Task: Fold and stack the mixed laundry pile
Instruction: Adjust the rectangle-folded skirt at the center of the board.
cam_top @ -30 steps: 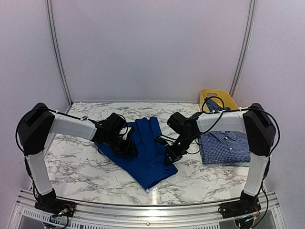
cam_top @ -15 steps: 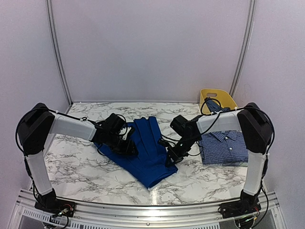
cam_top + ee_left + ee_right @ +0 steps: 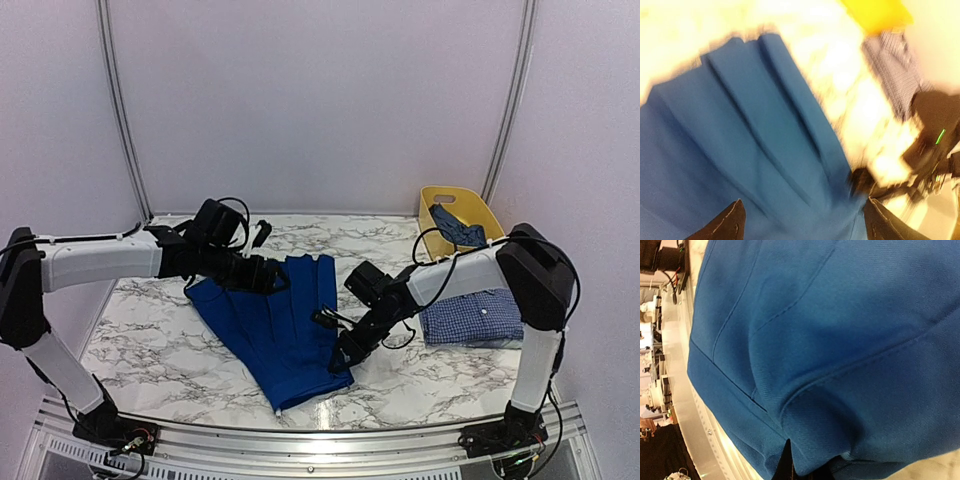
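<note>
The left end effector (image 3: 268, 277) has moved back and opened wide. The right end effector (image 3: 338, 358) pinches the blue cloth (image 3: 270, 330) on the tabletop (image 3: 150, 340). A dark cloth (image 3: 458, 226) lies in the yellow tub (image 3: 482, 205)

A royal-blue cloth garment (image 3: 270, 335) is lying spread in long folds on the white marbled table (image 3: 150, 340). The left fingers (image 3: 276, 279) are reaching over its far edge, while the right fingers (image 3: 339, 357) are sitting low at its right edge. A folded blue-and-white checked shirt (image 3: 475, 318) is lying to the right. Behind it, a dark denim-blue garment (image 3: 458, 226) is lying in a yellow plastic tub (image 3: 480, 205).
</note>
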Controlling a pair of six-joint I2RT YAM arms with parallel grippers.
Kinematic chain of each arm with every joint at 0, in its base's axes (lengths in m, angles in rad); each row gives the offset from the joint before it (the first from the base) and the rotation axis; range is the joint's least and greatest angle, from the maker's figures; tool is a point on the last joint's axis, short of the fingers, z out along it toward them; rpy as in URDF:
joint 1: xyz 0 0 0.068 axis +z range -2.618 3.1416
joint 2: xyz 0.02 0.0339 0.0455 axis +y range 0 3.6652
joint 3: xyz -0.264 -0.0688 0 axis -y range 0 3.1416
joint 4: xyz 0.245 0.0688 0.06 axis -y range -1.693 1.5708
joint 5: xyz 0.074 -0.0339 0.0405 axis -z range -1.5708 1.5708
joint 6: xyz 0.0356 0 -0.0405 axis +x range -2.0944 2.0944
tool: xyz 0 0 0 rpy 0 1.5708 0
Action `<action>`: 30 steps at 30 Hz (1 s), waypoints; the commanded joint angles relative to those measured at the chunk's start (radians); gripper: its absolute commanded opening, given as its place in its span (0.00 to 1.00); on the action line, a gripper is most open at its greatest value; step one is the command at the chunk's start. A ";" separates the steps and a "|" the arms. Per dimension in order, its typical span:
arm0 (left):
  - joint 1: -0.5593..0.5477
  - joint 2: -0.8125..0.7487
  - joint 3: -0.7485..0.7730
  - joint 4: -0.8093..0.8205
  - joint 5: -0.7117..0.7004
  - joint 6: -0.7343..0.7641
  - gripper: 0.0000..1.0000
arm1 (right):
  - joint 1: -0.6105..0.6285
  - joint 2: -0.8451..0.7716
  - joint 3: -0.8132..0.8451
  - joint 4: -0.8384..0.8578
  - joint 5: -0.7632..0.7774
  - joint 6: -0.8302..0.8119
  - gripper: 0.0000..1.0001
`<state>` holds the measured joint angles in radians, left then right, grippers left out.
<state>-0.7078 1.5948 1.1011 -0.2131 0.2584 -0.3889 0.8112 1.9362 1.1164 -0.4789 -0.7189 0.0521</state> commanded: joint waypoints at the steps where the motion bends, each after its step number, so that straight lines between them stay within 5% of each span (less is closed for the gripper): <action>1: 0.008 0.095 0.146 -0.080 -0.093 -0.019 0.86 | 0.063 0.079 -0.104 -0.074 0.094 0.014 0.00; 15: -0.024 0.622 0.647 -0.132 -0.095 -0.055 0.80 | 0.073 0.076 -0.148 -0.066 0.099 0.015 0.00; 25: -0.044 0.797 0.749 -0.189 -0.060 -0.092 0.68 | 0.074 0.092 -0.147 -0.036 0.087 0.036 0.00; 30: -0.053 0.837 0.825 -0.184 -0.004 -0.067 0.17 | 0.074 0.093 -0.153 -0.030 0.078 0.041 0.00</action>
<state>-0.7509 2.3829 1.8851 -0.3519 0.2005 -0.4664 0.8539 1.9316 1.0424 -0.3782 -0.8120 0.0830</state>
